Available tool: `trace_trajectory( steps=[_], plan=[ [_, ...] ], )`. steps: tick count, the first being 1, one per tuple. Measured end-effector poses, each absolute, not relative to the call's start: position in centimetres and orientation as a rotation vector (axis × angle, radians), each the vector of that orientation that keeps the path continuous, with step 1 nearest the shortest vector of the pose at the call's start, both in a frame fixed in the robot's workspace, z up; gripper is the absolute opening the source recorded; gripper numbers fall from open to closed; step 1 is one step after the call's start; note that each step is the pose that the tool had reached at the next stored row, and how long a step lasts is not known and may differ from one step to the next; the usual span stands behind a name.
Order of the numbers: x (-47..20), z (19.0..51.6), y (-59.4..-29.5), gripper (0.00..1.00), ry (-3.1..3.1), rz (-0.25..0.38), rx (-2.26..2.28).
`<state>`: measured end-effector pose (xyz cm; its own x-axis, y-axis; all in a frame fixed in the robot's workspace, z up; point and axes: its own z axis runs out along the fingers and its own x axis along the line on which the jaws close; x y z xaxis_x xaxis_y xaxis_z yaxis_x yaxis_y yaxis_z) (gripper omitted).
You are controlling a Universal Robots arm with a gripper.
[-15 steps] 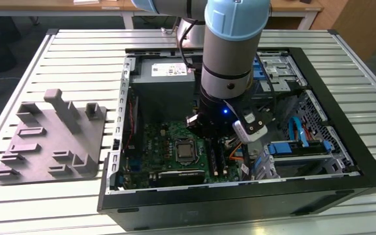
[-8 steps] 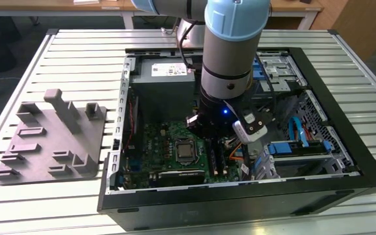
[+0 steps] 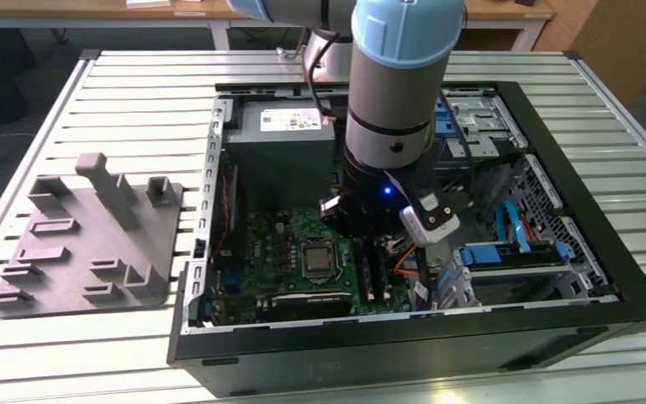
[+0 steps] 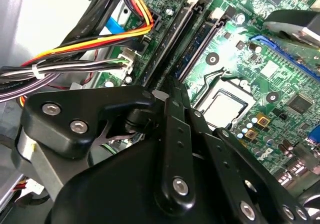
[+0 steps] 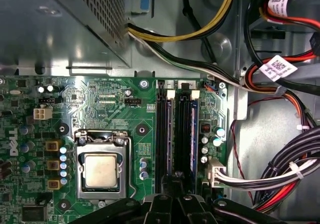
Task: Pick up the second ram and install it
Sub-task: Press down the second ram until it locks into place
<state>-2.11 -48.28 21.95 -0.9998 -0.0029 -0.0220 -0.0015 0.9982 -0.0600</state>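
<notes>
Hand [image 5: 175, 196] low over two ram slots [image 5: 176, 134] on one motherboard [image 5: 100, 109], grip shut, unclear whether on anything.

Fixture [image 3: 87, 240] on table [image 3: 144, 101], at exterior view's left of PC case [image 3: 592, 252]

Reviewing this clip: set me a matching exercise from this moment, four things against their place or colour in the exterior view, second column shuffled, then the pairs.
Things:
1. grey plastic fixture
2. gripper
3. green motherboard
4. blue cables

Places or colours:
A. floor of the open computer case, carrying a square silver chip
B. on the slatted table, at the exterior view's left, outside the case
C. inside the case, toward the exterior view's right
D. down inside the case, over the memory slots

Pairs: 1-B, 2-D, 3-A, 4-C
</notes>
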Motion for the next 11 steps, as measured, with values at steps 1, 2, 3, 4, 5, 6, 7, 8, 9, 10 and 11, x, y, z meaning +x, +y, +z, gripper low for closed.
trace_trajectory(
  steps=[1, 2, 3, 4, 5, 6, 7, 8, 9, 10, 11],
  plan=[
    [-2.1, 22.0, -48.2, 0.1, 3.118, -0.094, -0.003],
    [-2.1, 22.1, -48.1, 0.1, 3.118, -0.094, -0.003],
    [-2.1, 22.3, -48.1, 0.1, 3.118, -0.095, -0.004],
    [-2.1, 22.5, -48.1, 0.1, 3.118, -0.095, -0.004],
    [-2.1, 22.8, -48.1, 0.1, 3.118, -0.095, -0.004],
    [-2.1, 23.1, -48.1, 0.1, 3.118, -0.094, -0.004],
    [-2.1, 23.4, -48.1, 0.1, 3.118, -0.095, -0.004],
    [-2.1, 23.7, -48.0, 0.1, 3.118, -0.095, -0.004],
    [-2.1, 24.0, -48.0, 0.1, 3.118, -0.095, -0.004],
    [-2.1, 24.3, -48.0, 0.1, 3.118, -0.095, -0.004],
    [-2.1, 24.7, -48.0, 0.1, 3.118, -0.095, -0.004]
  ],
)
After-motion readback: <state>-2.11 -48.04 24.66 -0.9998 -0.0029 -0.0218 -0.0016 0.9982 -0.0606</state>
